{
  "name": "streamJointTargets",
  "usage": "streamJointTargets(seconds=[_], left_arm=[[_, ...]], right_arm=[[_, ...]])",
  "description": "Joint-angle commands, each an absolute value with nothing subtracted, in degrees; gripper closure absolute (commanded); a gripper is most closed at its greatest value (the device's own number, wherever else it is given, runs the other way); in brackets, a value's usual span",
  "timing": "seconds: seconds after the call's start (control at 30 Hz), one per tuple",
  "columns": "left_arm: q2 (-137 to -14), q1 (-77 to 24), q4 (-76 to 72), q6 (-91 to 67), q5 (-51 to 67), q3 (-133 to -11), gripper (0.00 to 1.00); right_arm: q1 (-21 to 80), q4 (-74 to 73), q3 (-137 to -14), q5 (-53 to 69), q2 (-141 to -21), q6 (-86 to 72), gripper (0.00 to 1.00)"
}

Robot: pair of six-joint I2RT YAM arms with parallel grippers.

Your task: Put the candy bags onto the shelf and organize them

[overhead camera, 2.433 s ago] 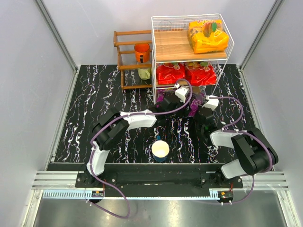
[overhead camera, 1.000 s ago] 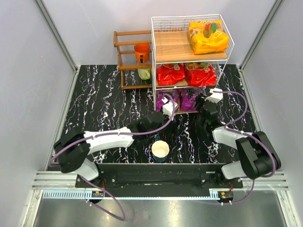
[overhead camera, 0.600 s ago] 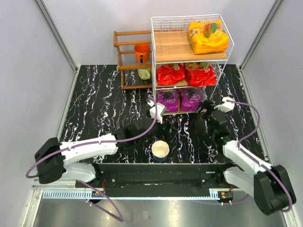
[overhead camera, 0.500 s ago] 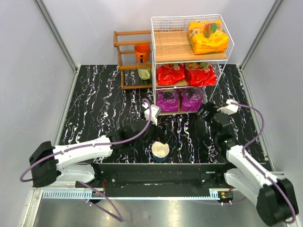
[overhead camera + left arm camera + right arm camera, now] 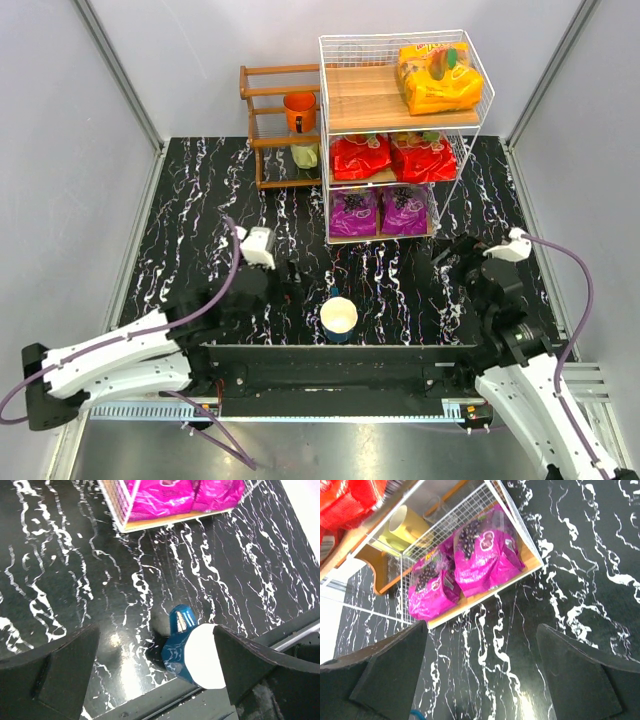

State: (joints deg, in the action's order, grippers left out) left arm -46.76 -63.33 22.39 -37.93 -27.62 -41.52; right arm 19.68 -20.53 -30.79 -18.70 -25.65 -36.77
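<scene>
Two purple bags (image 5: 355, 212), two red bags (image 5: 360, 155), one orange-yellow bag (image 5: 438, 78); one shelf (image 5: 360, 95), one blue mug (image 5: 339, 318).

3 views are given. The top external view is taken from high above and behind both arm bases and tilted down and forward. The whole black marbled table (image 5: 200, 200) and the white wire shelf (image 5: 360, 95) at its far side are seen from a distance. The left wrist view is taken low and close over the table, between the dark fingers of the left end effector (image 5: 156, 628). A blue cup (image 5: 192, 652) is seen near, and the shelf's bottom tier at the top edge. The right wrist view, framed by the right end effector (image 5: 482, 625), is rolled sideways and set nearer the shelf. The purple candy bags (image 5: 490, 555) are shared by all 3 views.
</scene>
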Motion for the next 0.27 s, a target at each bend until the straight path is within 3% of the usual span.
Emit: streamJointTargets(seconds=[0.0, 0.23], left_arm=[[-38.9, -63.5, 30.8, -43.3, -34.3, -39.7, 0.01], [-30.7, -63.5, 36.8, -44.5, -40.1, -38.1, 0.01]], right_arm=[[19.4, -30.8, -33.8, -17.0, -22.5, -39.1, 0.0], [19.4, -36.3, -36.2, -19.3, -19.9, -38.7, 0.0]])
